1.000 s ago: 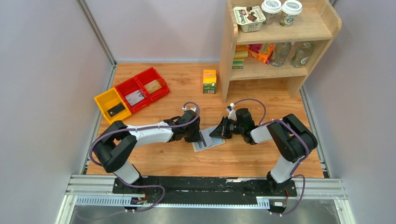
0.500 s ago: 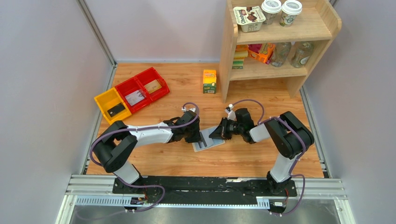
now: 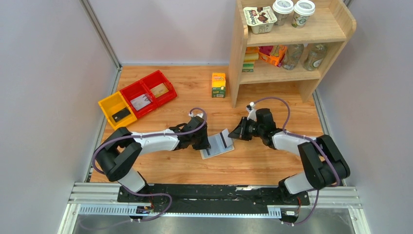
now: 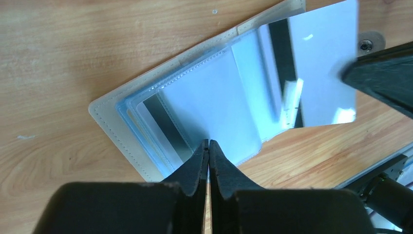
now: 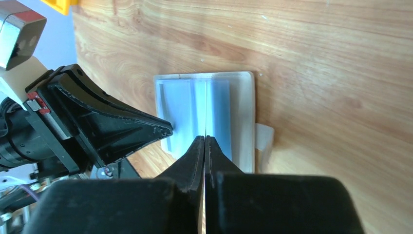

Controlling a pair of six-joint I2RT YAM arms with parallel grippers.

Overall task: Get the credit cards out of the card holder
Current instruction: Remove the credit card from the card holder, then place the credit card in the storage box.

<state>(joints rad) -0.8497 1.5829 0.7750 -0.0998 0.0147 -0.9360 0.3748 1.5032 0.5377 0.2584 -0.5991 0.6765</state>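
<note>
Top external feed is showing me the wooden table [image 3: 263, 165], with the wooden shelf [image 3: 237, 58] standing at the far right and a yellow bin [image 3: 108, 105] plus two red bins [image 3: 149, 76] sitting in a row at far left. Both arms are reaching in toward the middle, over the card holder [image 3: 214, 152]. It's lying spread open on the table between them, light blue inside facing up, beige edge showing round it.

The right gripper [image 3: 234, 133] is clamping tight on a whitish striped card [image 3: 225, 139] and holding it tilted up over the half of the holder nearer the right arm. On the right wrist cam I'm seeing that card edge-on, as a thin line between the fingers. I can't tell if its low edge is touching the holder.

The left gripper [image 3: 206, 141] is sitting with its fingers squeezed together, tips down on the holder's clear sleeve. I honestly can't tell if it's pinching the sleeve or just pressing on it. A tucked card [image 4: 165, 127] with its own dark stripe is sitting in a pocket just beside those tips. The little closing tab [image 5: 263, 139] is poking out from the holder's edge.
</note>
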